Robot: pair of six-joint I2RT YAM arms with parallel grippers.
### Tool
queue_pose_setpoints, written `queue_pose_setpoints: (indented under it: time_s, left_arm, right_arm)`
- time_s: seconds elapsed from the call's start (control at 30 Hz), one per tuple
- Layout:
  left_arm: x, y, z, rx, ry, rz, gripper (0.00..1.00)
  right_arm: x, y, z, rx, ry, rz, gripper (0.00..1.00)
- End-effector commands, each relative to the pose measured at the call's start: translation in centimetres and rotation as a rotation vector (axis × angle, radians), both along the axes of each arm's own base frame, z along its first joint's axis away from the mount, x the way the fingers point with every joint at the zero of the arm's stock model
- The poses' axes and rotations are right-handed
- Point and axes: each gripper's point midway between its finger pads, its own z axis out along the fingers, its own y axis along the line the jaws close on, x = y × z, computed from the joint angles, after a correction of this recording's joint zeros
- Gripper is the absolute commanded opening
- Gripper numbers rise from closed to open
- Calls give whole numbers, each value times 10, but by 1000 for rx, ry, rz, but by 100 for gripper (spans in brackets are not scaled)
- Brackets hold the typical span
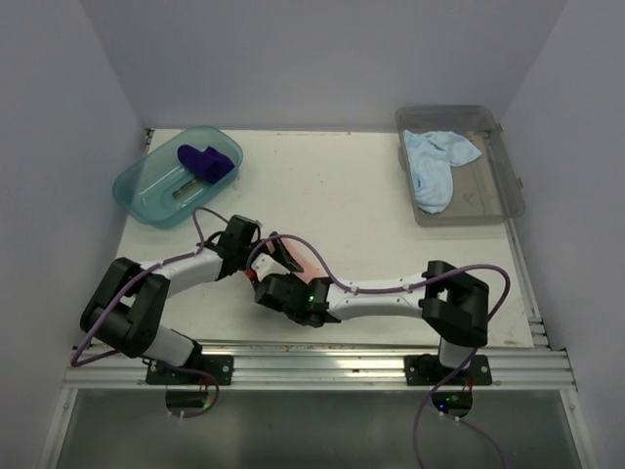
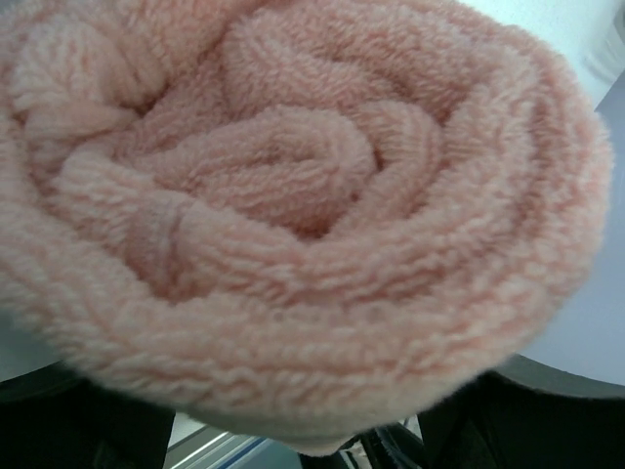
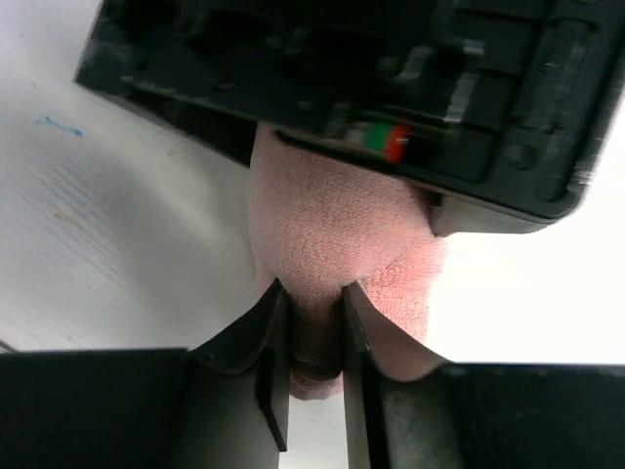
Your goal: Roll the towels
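Rolled salmon towel (image 1: 305, 262) at near middle of table (image 1: 371, 215), one end pinched in narrowly parted right gripper (image 3: 312, 293), hold of left gripper (image 1: 256, 252) indiscernible; risk of unrolling through slippage from so small a pinch.

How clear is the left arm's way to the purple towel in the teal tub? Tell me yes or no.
Probably yes. The purple towel lies in the open teal tub on that arm's side, nothing between. But the left gripper is at the pink towel, which the right gripper pinches.
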Motion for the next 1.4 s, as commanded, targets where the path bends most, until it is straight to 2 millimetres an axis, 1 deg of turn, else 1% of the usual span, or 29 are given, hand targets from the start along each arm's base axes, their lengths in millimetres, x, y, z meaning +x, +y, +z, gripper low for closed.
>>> queue_pose_setpoints:
  time_s: [0.0,0.07,0.1,0.17,0.2,0.23,0.27,0.3,0.33,0.4,0.43,0.47,0.5,0.57,0.6,0.67,0.7,0.73,0.9,1.0,1.2,1.23,1.27,1.3,1.33,1.37]
  left_arm:
    - [1,-1,7,-69,-31,32,87]
    - [-2,1,5,-61,-33,26,93]
    - [-2,2,6,-58,-36,23,94]
    - [-3,4,6,-51,-45,16,98]
    - [-3,5,8,-45,-54,15,99]
    - [-2,6,8,-39,-59,16,99]
    - [-3,9,8,-24,-63,10,100]
    - [-1,10,9,-11,-77,15,100]
    - [2,11,12,-3,-91,17,100]
    - [3,16,12,29,-102,16,99]
    - [6,16,15,34,-116,15,100]
    - [6,18,14,50,-119,8,99]
    - [9,19,15,61,-132,12,100]
    - [10,20,16,67,-147,4,100]
    - [10,21,15,76,-153,8,100]
    - [9,24,13,91,-155,2,100]
    - [10,25,12,100,-157,2,100]
    - [10,25,12,104,-160,1,100]
    - [12,32,4,148,-168,13,98]
    - [14,33,0,159,-161,17,93]
    - [18,31,-7,159,-149,30,73]
    - [19,31,-8,160,-148,30,67]
    - [19,31,-11,165,-137,31,63]
    - [19,31,-13,166,-129,32,59]
    - [18,30,-15,168,-123,31,52]
    - [20,30,-15,164,-121,37,47]
  right_arm:
    - [9,-1,11,121,52,-36,19]
    - [8,-1,16,201,105,-34,15]
    - [10,0,15,245,164,-26,13]
    - [9,-1,16,310,219,-30,13]
    - [10,-1,22,357,263,-22,13]
    - [11,-1,23,379,285,-22,12]
    - [11,-1,23,402,309,-25,12]
    - [14,-2,27,432,327,-29,11]
    - [9,1,27,456,369,-8,11]
    - [11,0,27,505,424,-27,11]
    - [6,3,28,533,466,-9,11]
    - [5,4,28,556,489,-15,11]
    - [10,3,28,575,499,-31,11]
    - [6,6,30,639,564,-31,10]
    - [11,4,31,665,581,-46,10]
    - [11,4,30,710,635,-60,11]
    - [14,0,29,719,650,-80,11]
    - [17,2,30,737,651,-79,11]
    - [13,4,22,761,729,-89,11]
    - [13,5,19,777,752,-93,11]
    - [13,4,19,766,751,-92,14]
    - [14,4,20,768,749,-91,15]
    - [14,3,19,761,747,-93,20]
    - [14,3,20,759,745,-90,23]
    - [14,2,20,757,744,-93,26]
    - [14,2,19,754,742,-95,38]
